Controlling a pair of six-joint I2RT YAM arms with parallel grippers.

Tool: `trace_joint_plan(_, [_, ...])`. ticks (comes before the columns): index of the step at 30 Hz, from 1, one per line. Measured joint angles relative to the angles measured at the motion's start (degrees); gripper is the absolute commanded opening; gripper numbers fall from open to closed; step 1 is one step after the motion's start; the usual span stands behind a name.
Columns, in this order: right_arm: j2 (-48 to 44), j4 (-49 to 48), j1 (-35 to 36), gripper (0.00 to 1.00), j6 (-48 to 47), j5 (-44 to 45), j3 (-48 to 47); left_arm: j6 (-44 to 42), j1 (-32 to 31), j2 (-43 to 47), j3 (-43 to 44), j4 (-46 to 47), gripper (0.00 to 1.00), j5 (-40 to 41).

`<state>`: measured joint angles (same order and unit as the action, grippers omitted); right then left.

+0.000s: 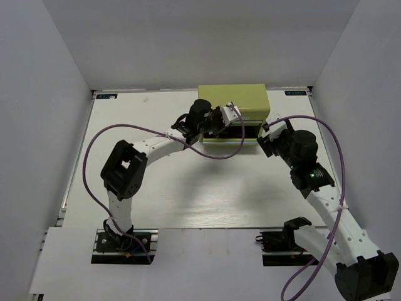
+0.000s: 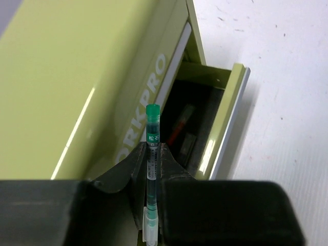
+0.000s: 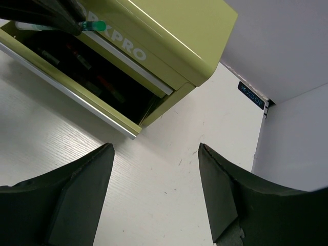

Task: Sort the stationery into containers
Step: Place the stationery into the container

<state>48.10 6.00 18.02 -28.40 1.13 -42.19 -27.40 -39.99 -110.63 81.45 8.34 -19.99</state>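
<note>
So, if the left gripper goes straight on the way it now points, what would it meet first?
Probably the lettered front of the olive-green metal tool chest, just above its open lower drawer. The thin green-capped pen clamped in the left gripper's fingers would touch it first, though depth is unclear.

I see the olive-green tool chest [image 1: 233, 100] standing at the table's far edge, right of its middle, with its lower drawer [image 2: 229, 115] pulled open. A few pens [image 3: 77, 55], one of them red-tipped, lie in the dark drawer. A thin green-capped pen [image 2: 152, 134] is pinched in the left gripper [image 2: 152, 152], cap forward just above the open drawer, beside the chest's white lettering.
</note>
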Motion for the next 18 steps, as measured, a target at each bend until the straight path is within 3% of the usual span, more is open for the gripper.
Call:
trace_joint_plan(2, [-0.1,0.0,0.0,0.73,0.0,-0.1,0.0,-0.2,-0.2,-0.5,0.6,0.7,0.18,0.2])
trace_joint_plan(3, [-0.1,0.0,0.0,0.73,0.0,-0.1,0.0,-0.3,-0.3,-0.7,0.7,0.8,0.29,0.3])
trace_joint_plan(4, [-0.1,0.0,0.0,0.73,0.0,-0.1,0.0,-0.3,-0.3,-1.0,0.7,0.9,0.33,0.5])
trace_joint_plan(11, [-0.5,0.1,0.0,0.73,0.0,-0.1,0.0,-0.2,-0.8,-2.1,0.7,0.7,0.57,1.4])
trace_joint_plan(15, [-0.6,0.1,0.0,0.73,0.0,-0.4,0.0,0.1,-1.3,-2.1,0.7,0.7,0.59,1.7])
trace_joint_plan(17, [-0.6,0.1,0.0,0.65,-0.1,-1.4,0.0,0.7,-1.5,-2.0,0.7,0.8,0.59,2.0])
trace_joint_plan(18, [-0.6,0.2,0.0,0.46,-0.2,-1.8,0.0,1.3,-1.5,-1.8,0.7,0.8,0.56,2.2])
